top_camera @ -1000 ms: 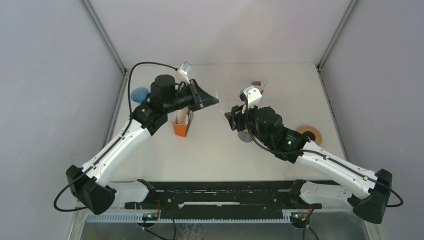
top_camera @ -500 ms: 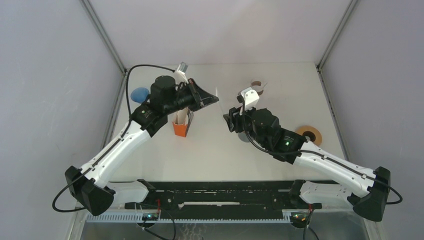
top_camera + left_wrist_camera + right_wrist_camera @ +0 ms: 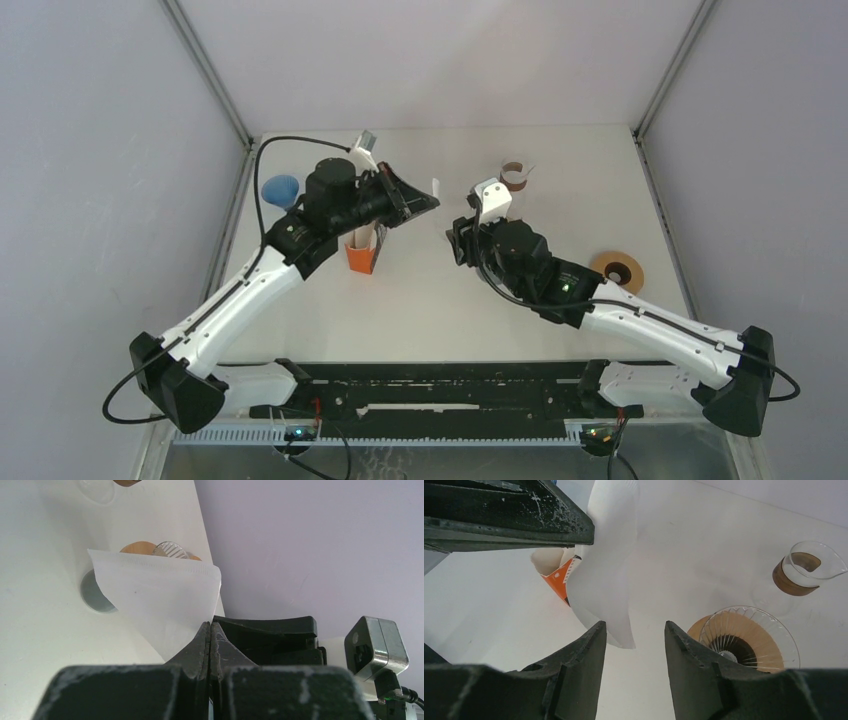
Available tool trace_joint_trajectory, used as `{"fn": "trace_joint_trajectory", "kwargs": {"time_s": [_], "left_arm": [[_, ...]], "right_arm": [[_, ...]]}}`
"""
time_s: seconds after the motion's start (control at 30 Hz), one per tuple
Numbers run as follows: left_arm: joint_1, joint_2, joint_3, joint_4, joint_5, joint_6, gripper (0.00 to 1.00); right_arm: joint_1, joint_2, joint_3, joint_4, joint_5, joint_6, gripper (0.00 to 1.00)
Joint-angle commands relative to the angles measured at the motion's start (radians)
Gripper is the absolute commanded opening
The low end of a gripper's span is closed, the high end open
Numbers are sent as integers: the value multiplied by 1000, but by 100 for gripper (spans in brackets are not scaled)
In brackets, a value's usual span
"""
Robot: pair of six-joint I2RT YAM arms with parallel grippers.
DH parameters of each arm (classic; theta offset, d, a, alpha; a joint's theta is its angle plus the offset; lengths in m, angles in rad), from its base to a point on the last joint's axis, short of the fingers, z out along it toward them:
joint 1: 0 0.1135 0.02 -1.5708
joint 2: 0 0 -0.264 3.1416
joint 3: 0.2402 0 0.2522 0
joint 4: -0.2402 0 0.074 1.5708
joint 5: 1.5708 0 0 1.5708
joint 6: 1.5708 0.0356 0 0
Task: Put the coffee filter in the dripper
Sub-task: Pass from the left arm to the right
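My left gripper [image 3: 425, 205] is shut on a white paper coffee filter [image 3: 435, 187] and holds it in the air above the table's middle. In the left wrist view the shut fingertips [image 3: 206, 630] pinch the filter's lower edge [image 3: 160, 597]. My right gripper [image 3: 456, 238] is open and empty, just right of the filter. In the right wrist view the filter [image 3: 609, 580] hangs just above and ahead of the open gripper [image 3: 634, 630], untouched. The glass dripper on its tan wooden ring [image 3: 617, 268] stands at the right, also in the right wrist view [image 3: 746, 637].
An orange box of filters [image 3: 363, 250] stands below the left gripper. A blue funnel [image 3: 281, 190] is at the far left. A glass carafe with a brown band [image 3: 514, 175] stands at the back. A grey disc [image 3: 97, 595] lies on the table.
My right gripper has stayed in about the same place, close to the held filter. My left gripper has turned a little.
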Motion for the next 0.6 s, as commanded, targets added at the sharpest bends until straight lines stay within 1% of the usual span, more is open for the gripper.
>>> {"fn": "trace_joint_trajectory", "kwargs": {"time_s": [0.0,0.23,0.37,0.57], "left_arm": [[-15,-28,-22,37,-38,-18,0],[-20,-37,-34,37,-70,-26,0],[-23,-45,-34,37,-83,-35,0],[-28,-52,-40,29,-91,-36,0]], "right_arm": [[17,-13,41,36,6,-15,56],[18,-17,39,9,-27,-14,58],[21,-20,20,30,-53,-15,58],[23,-24,7,26,-32,-9,59]]}}
